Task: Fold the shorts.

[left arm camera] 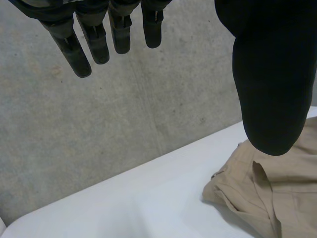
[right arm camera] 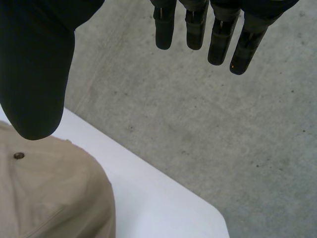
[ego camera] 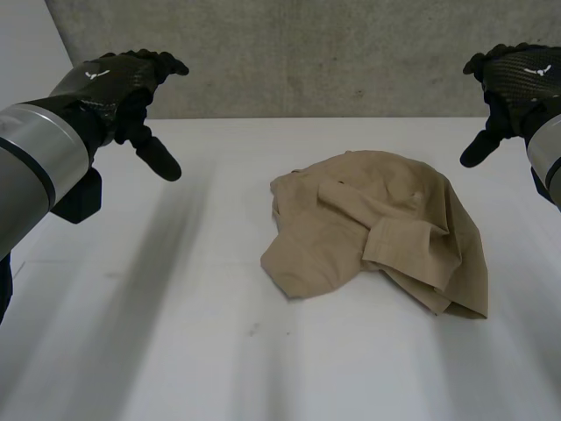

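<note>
Shorts (ego camera: 379, 230): tan, not folded, crumpled in one low heap on the white table (ego camera: 175, 333), just off its middle toward 2 o'clock. Flap doubled over at the heap's 4 o'clock. Small dark button (right arm camera: 19, 155) near its 11 o'clock edge.

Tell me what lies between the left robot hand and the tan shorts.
The stretch is bare: in the head view, white table lies between the black left robot hand and the crumpled tan cloth shorts.

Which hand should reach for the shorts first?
Right, probably. The shorts lie crumpled toward the robot's right side of the table, nearer the open right robot hand than the open left robot hand.
</note>
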